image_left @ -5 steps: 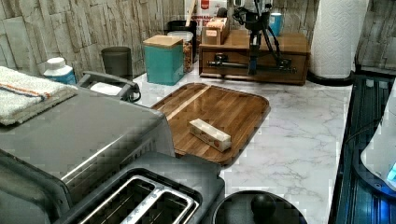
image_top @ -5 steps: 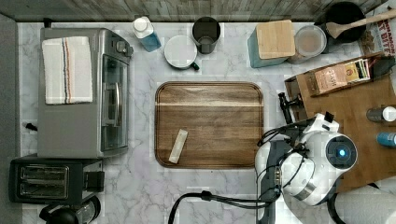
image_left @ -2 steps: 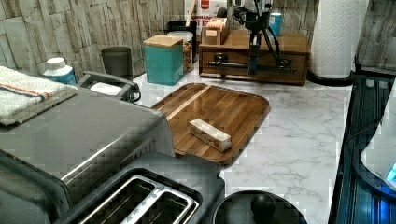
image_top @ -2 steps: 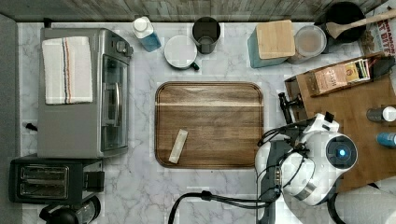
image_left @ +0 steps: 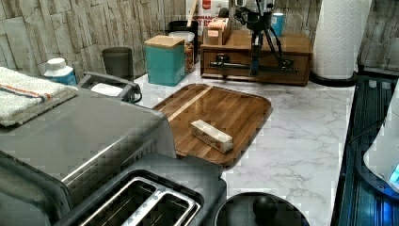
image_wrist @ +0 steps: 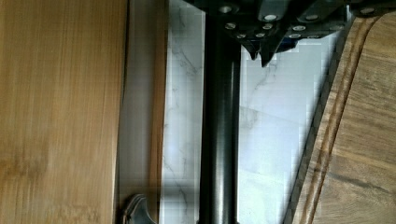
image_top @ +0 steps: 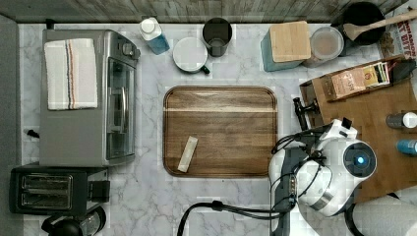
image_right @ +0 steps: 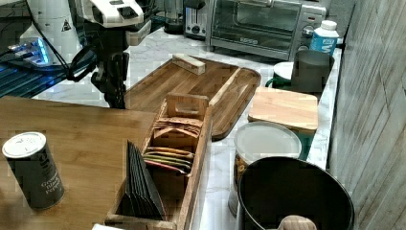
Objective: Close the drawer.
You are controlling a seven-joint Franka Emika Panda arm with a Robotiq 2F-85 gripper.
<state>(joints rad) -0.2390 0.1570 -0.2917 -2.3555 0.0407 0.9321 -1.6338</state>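
- Though a second has passed, nothing differs from the earlier pictures: the arm, the drawer and everything on the counter lie where they were.
- The drawer (image_left: 301, 63) sits far back in the left view, under a flat bamboo slab (image_top: 378, 118) at the top view's right.
- It shows a flat, light-brown front panel crossed by a long black bar handle (image_wrist: 219, 140). I cannot tell how far out it stands.
- The gripper (image_left: 255, 66) hangs in front of that panel, pointing down. In the wrist view its dark fingertips (image_wrist: 254, 52) are pinched together on nothing, just beside the handle bar rather than around it.
- At the top view's left stands a brushed-metal toaster oven (image_top: 83, 132) with a glass door. A striped white towel (image_top: 71, 73) lies folded on its roof, and a black two-slot toaster (image_top: 49, 189) sits near it.
- In the middle, on white veined marble (image_top: 231, 196), lies a dark walnut tray (image_top: 220, 118) with rounded corners and a raised rim. It carries one small pale block (image_top: 187, 154).
- Further right, a teal square canister (image_left: 164, 63) with a pale wooden lid stands against the stone-look wall.
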